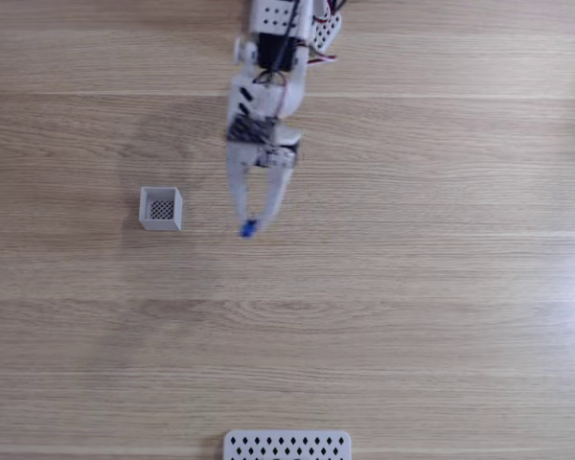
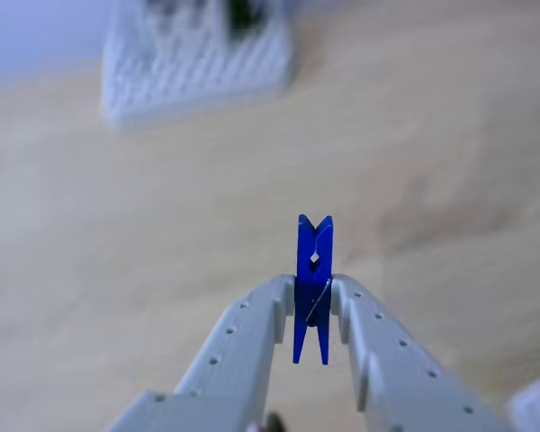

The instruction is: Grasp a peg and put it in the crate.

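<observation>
My gripper [image 1: 250,222] hangs over the wooden table, reaching down from the top of the fixed view, and it is shut on the blue peg [image 1: 248,228]. Up close in the other view, the peg [image 2: 313,286] stands upright, pinched at its middle between the two grey fingertips of the gripper [image 2: 312,297], its forked end sticking out past them. The white crate [image 1: 161,208] with its dark mesh bottom stands on the table to the left of the gripper in the fixed view, well apart from it.
A flat white perforated panel [image 1: 287,446] lies at the bottom edge of the fixed view; in the other view the blurred panel [image 2: 198,63] sits far ahead. Bare wooden table [image 1: 441,316] surrounds the arm.
</observation>
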Robot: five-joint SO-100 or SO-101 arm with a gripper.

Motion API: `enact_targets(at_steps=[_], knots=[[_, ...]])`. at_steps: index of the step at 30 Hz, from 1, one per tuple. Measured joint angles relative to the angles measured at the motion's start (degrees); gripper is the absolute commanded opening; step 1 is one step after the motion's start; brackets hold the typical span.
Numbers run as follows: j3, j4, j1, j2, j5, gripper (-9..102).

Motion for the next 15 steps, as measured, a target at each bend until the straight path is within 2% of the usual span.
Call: enact_targets(at_steps=[3,6,10,15], knots=[[3.5,-12.1,5.0,-1.9,-2.8,-1],[5.5,-20.2,10.2,-5.4,-6.5,-1],[6.1,-24.5,15.8,-10.3,-9.7,-1],[6.1,-25.8,19.1,-13.6,-11.0,-1]])
